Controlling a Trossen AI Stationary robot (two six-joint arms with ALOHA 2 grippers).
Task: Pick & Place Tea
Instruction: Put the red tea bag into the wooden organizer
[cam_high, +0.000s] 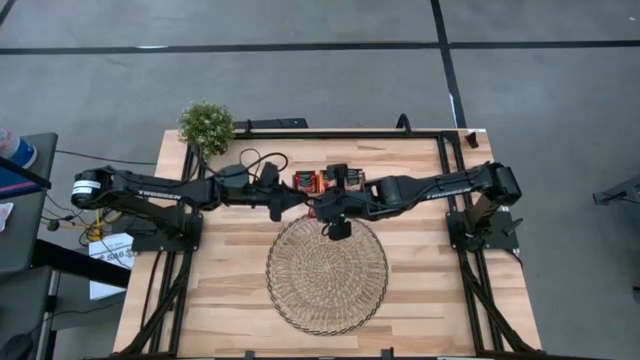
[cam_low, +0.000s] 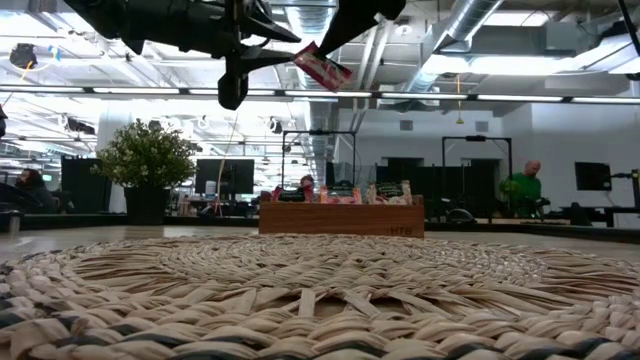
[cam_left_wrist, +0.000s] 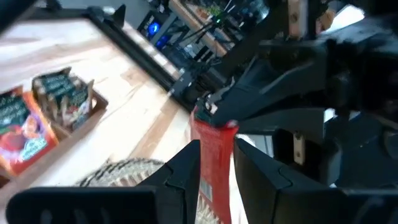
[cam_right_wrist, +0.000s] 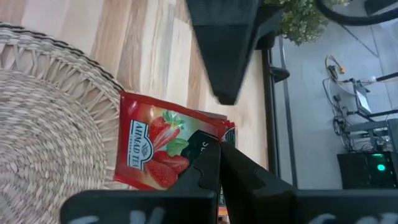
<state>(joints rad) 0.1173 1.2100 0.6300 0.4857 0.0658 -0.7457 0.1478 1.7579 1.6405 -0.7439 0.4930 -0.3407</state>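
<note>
Both end effectors meet at the centre of the high view, above the far rim of the round woven mat (cam_high: 327, 274). The right end effector (cam_right_wrist: 219, 163) is clamped on a red strawberry tea sachet (cam_right_wrist: 158, 152), held in the air; the left end effector (cam_left_wrist: 216, 163) has its fingers part open around the same sachet. Behind them the wooden tray (cam_low: 340, 217) of sachets sits mid-bench. The mat's lower half lies open.
</note>
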